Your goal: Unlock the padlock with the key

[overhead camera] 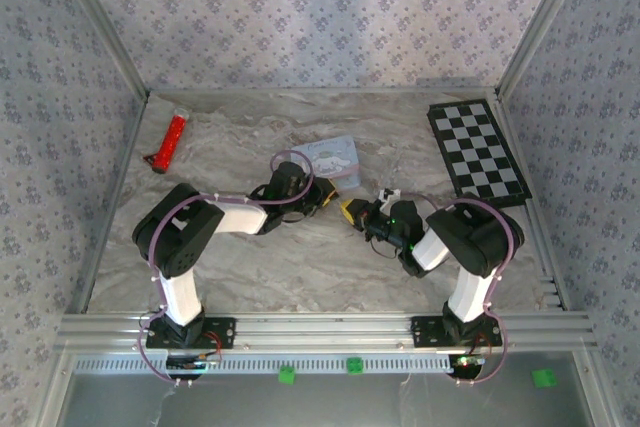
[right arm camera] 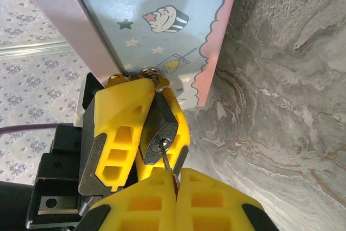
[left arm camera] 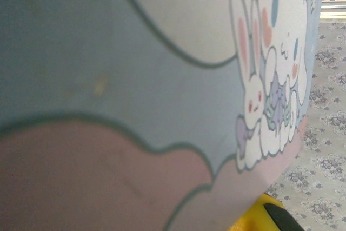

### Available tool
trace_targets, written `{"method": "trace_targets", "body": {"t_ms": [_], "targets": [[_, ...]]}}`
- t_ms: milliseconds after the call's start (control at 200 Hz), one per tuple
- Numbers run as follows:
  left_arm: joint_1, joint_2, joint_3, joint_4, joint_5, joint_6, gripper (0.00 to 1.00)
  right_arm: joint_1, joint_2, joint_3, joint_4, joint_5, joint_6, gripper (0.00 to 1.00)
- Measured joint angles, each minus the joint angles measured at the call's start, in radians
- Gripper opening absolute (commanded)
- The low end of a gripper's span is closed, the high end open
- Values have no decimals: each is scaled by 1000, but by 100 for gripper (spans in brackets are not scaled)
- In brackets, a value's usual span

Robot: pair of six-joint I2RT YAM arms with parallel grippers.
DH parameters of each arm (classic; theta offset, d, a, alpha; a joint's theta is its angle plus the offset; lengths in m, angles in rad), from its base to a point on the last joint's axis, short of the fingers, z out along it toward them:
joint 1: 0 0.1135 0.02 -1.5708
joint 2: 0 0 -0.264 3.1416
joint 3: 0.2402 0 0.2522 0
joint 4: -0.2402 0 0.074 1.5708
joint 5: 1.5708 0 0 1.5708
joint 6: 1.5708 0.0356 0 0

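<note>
Padlock, tiny, black and blocky, sits clamped between the yellow fingers of the left gripper, close against a pastel blue cartoon tin. The right gripper is closed on a thin metal key, whose tip is in the padlock's keyhole. From overhead, both grippers meet mid-way across the grey marbled table. A red stick-like tool lies far left and a black-and-white chequered board far right.

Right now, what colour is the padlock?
Black padlock, with a silvery keyhole face; clearest in the right wrist view.
</note>
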Motion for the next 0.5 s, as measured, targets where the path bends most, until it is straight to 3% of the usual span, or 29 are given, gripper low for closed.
{"method": "trace_targets", "body": {"t_ms": [500], "targets": [[-10,0,-9,31,-9,-21,5,1,-15,-13,6,19,8,0]]}}
